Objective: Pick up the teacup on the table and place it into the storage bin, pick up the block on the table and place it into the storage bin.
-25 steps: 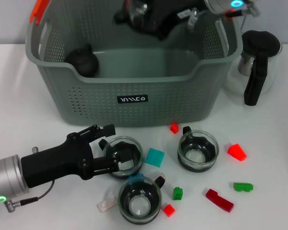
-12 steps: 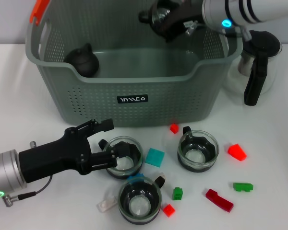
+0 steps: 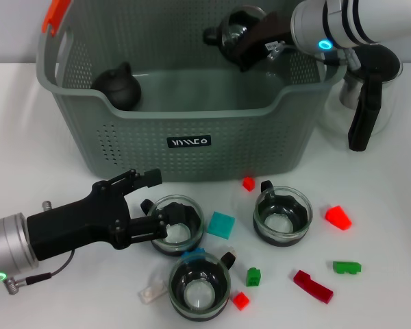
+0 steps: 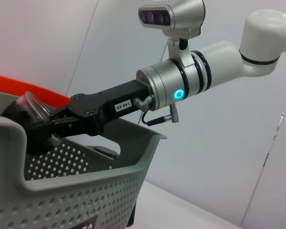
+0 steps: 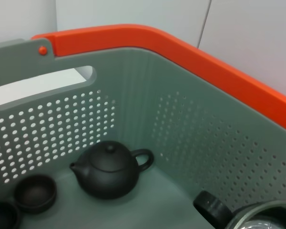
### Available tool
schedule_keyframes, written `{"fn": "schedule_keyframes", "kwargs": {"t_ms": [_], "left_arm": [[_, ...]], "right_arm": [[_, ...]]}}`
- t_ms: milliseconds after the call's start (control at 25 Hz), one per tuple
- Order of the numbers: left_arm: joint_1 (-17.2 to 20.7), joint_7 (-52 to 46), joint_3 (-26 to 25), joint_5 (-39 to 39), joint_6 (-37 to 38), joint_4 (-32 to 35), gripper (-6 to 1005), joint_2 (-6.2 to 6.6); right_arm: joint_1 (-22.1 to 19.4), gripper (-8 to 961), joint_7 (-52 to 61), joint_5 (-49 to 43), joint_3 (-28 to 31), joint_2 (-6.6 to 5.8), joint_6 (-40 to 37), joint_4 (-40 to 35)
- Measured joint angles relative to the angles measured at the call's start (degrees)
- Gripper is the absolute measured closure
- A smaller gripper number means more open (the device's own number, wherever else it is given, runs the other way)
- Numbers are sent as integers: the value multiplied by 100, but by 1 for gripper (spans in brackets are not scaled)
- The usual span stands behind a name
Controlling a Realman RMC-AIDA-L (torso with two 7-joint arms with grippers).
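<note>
My right gripper (image 3: 241,42) hangs above the back right of the storage bin (image 3: 192,113), clamped on a glass teacup (image 3: 238,26) tipped on its side, with its rim and black handle showing past my fingers. Below it on the bin floor sit a black teapot (image 5: 109,169) and two small dark cups (image 5: 35,193), so I judge the release needs a bare patch of floor, low enough that glass does not knock against pottery.

My left gripper (image 3: 147,205) hovers above the table (image 3: 390,226) in front of the bin, jaws spread, one finger over the near rim of a second teacup (image 3: 175,223) and the other reaching beside it. That cup looks light, stiff, slick and breakable; I judge the wall at the rim to be the surest hold, pinched inside and out, with gentle pressure.

Two more glass cups stand close by, one (image 3: 200,286) just in front and another (image 3: 283,215) further right. A teal block (image 3: 221,224) sits just beside my target cup. It should be light, hard and easy to take across its flat sides.
</note>
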Motion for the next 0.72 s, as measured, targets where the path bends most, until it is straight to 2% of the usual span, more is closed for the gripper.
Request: {"fn": "schedule_keyframes", "kwargs": {"t_ms": [440, 680, 720], "left_arm": [[0, 1, 0, 2, -2, -14, 130, 0], [0, -6, 0, 2, -2, -18, 131, 0], [3, -8, 0, 2, -2, -15, 131, 0]], "right_arm": [[-72, 845, 255, -96, -214, -23, -146, -175], [-278, 609, 526, -324, -282, 18, -258, -955], [-367, 498, 553, -245, -269, 15, -294, -1176]]}}
